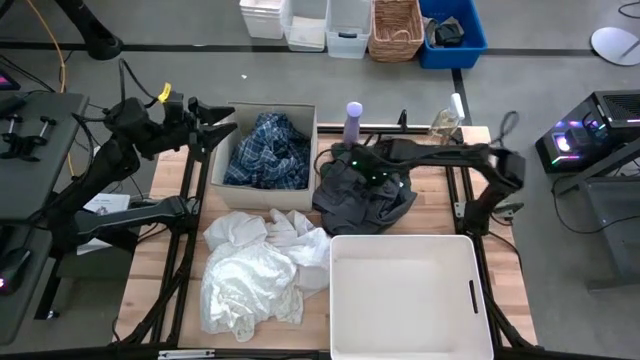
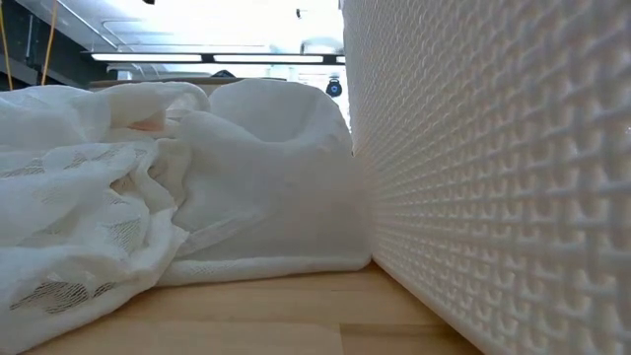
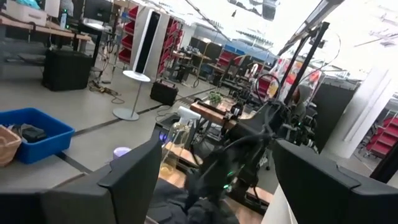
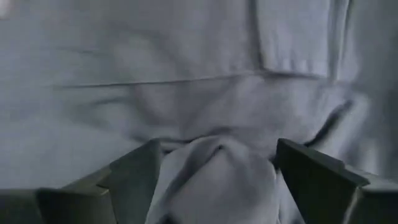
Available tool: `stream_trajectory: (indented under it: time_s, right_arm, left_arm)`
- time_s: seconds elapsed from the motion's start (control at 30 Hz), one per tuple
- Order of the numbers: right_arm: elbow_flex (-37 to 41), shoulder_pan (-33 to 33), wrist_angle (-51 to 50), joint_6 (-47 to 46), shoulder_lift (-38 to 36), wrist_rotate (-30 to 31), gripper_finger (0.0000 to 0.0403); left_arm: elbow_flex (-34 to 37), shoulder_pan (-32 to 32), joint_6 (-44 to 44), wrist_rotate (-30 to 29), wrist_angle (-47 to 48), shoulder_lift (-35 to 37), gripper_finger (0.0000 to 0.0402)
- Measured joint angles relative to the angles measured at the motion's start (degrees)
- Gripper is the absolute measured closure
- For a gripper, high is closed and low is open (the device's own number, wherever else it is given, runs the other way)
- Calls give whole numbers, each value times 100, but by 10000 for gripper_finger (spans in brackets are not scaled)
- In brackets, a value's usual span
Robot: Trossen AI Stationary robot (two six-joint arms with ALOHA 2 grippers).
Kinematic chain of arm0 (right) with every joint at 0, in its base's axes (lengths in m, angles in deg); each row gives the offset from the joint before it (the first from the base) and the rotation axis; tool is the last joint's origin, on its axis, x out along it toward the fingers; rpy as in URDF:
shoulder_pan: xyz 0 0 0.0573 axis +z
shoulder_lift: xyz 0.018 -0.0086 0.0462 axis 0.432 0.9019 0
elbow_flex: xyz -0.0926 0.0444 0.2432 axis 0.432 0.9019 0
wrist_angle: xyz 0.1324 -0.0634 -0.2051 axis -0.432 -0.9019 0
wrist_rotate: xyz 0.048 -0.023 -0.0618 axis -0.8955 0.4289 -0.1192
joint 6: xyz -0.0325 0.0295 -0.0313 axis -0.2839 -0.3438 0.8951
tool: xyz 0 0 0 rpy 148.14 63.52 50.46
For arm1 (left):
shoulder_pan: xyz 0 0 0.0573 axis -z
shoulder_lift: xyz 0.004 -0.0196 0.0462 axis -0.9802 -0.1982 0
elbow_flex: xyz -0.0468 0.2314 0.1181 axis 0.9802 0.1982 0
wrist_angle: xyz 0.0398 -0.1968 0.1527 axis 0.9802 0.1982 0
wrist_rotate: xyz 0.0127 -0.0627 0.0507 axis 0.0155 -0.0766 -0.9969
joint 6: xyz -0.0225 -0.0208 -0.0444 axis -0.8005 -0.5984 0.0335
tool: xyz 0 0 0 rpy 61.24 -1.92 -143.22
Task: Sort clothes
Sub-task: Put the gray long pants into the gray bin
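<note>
We see the right gripper (image 4: 214, 165) down on the dark grey top (image 1: 365, 200), its two fingers spread apart with a bunched fold of the cloth pushed up between them. From above, the arm covers the gripper, so we cannot see the fingers there. The dark grey top lies in a heap on the table (image 1: 505, 295), right under this gripper. Just beyond the gripper stands a lavender bottle (image 1: 354, 121).

The left gripper (image 1: 222, 118) hangs in the air over the edge of a cardboard box (image 1: 222, 150), fingers spread wide, holding nothing. Below and beside it, inside the box, lies the blue-and-white plaid shirt (image 1: 270, 150). Part of the shirt is hidden by the box wall.

The white pieces (image 1: 255, 270) lie in a pile on the table, well away from both grippers, touching the white bin (image 1: 405, 300). In the low view the white cloth and the bin wall fill almost everything, so both grippers are hidden there.
</note>
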Motion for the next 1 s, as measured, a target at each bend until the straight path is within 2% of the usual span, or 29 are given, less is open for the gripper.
stream_trajectory:
  time_s: [0.2, 0.27, 0.33, 0.37, 0.47, 0.5, 0.57, 0.67, 0.77, 0.93, 1.0]
  right_arm:
    - [-27, -104, -115, -760, 916, 95, 86]
    - [-46, -98, -138, -705, 1215, 47, 100]
    - [-56, -35, -227, -593, 1413, 65, 149]
    - [-63, 12, -277, -553, 1463, 112, 189]
    - [-57, 198, -474, -485, 1278, 170, 345]
    - [-125, 267, -587, -486, 1132, 174, 363]
    - [-376, 377, -1048, -676, 828, 165, 361]
    - [-1146, 463, -1823, -834, 151, 96, 357]
    - [-1817, 503, -2536, -802, -298, 352, 361]
    - [-2916, 395, -2767, -989, -1012, 601, 361]
    - [-3319, 385, -2736, -1090, -1209, 928, 361]
  left_arm:
    - [0, 0, -41, 16, 59, -50, 106]
    - [0, 0, -41, 18, 48, -48, 106]
    - [0, 0, -37, 18, 15, -35, 106]
    - [0, 0, -15, 19, 12, -29, 106]
    - [0, 0, 121, 22, -5, -2, 106]
    - [0, 0, 179, 23, -8, 4, 106]
    - [0, 2, 280, 27, -13, 34, 106]
    - [0, 0, 469, 27, -13, 56, 106]
    - [0, 0, 581, 27, -13, 57, 106]
    - [0, 0, 754, 25, -8, 36, 106]
    - [0, 0, 855, 24, -6, 35, 106]
